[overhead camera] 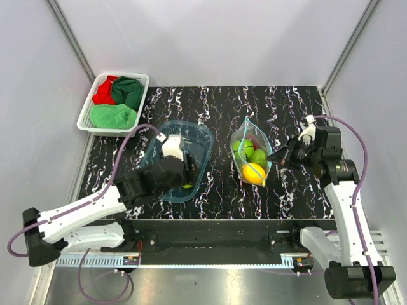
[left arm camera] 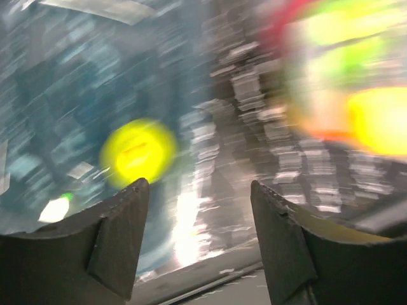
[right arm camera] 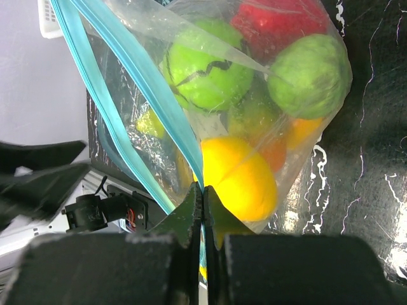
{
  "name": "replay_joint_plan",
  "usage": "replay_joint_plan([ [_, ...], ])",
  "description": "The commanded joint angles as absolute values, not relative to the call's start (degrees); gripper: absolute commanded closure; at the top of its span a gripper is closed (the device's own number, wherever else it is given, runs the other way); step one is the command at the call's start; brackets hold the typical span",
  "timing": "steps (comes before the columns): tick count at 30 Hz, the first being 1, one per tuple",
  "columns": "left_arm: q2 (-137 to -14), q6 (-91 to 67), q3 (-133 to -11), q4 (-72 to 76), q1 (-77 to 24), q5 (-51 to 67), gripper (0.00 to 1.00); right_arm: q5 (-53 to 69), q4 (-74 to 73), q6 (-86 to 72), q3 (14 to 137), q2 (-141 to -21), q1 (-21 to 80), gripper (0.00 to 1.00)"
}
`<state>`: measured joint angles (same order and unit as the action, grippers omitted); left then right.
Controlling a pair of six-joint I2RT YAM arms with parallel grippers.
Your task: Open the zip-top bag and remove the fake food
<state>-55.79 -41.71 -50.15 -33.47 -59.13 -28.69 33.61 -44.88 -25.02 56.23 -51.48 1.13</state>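
Observation:
The zip-top bag (overhead camera: 252, 154) lies mid-table, its teal zip strip (right arm camera: 130, 70) parted. Inside it is fake food: a yellow fruit (right arm camera: 238, 178), green fruits (right arm camera: 206, 67), a red piece (right arm camera: 280, 22) and an orange piece. My right gripper (right arm camera: 203, 190) is shut on the bag's zip edge; in the top view it (overhead camera: 275, 160) is at the bag's right side. My left gripper (left arm camera: 198, 190) is open and empty, above the blue tub (overhead camera: 206, 136). A small yellow piece (left arm camera: 137, 151) lies in the tub. The left wrist view is blurred.
A white basket (overhead camera: 86, 114) with red and green cloths stands at the back left, on the black mat. Grey walls close in the left, right and back. The table's front edge rail (overhead camera: 210, 222) runs just behind the arm bases.

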Motion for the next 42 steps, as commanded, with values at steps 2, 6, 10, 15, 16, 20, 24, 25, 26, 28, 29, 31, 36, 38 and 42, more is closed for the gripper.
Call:
replay_joint_plan([
  [2, -60.5, -33.1, -60.4, -14.8, -66.3, -21.7, 0.35, 34.5, -43.3, -23.8, 57.0, -50.5, 1.5, 1.00],
  [6, -70.1, -24.1, -72.8, -13.4, -71.4, -20.9, 0.38, 34.9, -42.9, -24.1, 56.7, -50.0, 1.6, 1.00],
  [10, -79.6, -19.8, -82.4, -13.6, -73.2, -19.1, 0.45, 35.3, -42.8, -24.1, 56.9, -49.9, 1.6, 1.00],
  [15, -92.8, -18.8, -96.3, -22.6, -72.9, -19.5, 0.42, 35.2, -42.8, -24.0, 56.7, -49.4, 1.7, 1.00],
  [16, -96.1, -19.2, -100.4, -25.8, -72.3, -19.6, 0.42, 35.3, -42.9, -24.0, 56.7, -49.4, 1.6, 1.00],
  [20, -100.1, -22.2, -103.3, -28.4, -70.6, -19.7, 0.46, 35.2, -43.0, -23.9, 56.5, -49.0, 1.6, 1.00],
  [24, -101.7, -25.2, -102.7, -30.0, -68.1, -18.4, 0.50, 34.8, -43.0, -23.9, 56.4, -48.8, 1.8, 1.00],
  [25, -102.4, -25.7, -102.6, -30.8, -67.9, -17.9, 0.50, 34.8, -43.1, -23.9, 56.4, -48.9, 1.7, 1.00],
  [26, -102.7, -26.7, -102.2, -31.1, -67.6, -17.1, 0.51, 34.8, -43.1, -23.9, 56.3, -48.8, 1.7, 1.00],
  [28, -103.2, -27.5, -101.6, -31.6, -67.1, -16.3, 0.51, 34.7, -43.1, -23.9, 56.3, -48.7, 1.7, 1.00],
  [29, -103.2, -28.3, -101.3, -31.7, -67.0, -15.7, 0.50, 34.6, -43.1, -24.0, 56.3, -48.8, 1.7, 1.00],
  [31, -103.1, -29.0, -99.9, -31.6, -66.7, -13.4, 0.47, 34.7, -42.9, -24.1, 56.1, -48.8, 1.7, 1.00],
  [36, -104.0, -29.5, -97.6, -31.6, -66.3, -7.3, 0.41, 34.8, -42.3, -24.4, 55.5, -48.8, 1.9, 1.00],
  [38, -103.7, -29.5, -96.6, -31.7, -66.2, -6.2, 0.40, 34.8, -42.2, -24.4, 55.5, -48.8, 2.1, 1.00],
  [42, -103.4, -28.9, -95.3, -31.8, -66.3, -4.0, 0.35, 34.8, -42.3, -24.4, 55.6, -48.8, 2.0, 1.00],
])
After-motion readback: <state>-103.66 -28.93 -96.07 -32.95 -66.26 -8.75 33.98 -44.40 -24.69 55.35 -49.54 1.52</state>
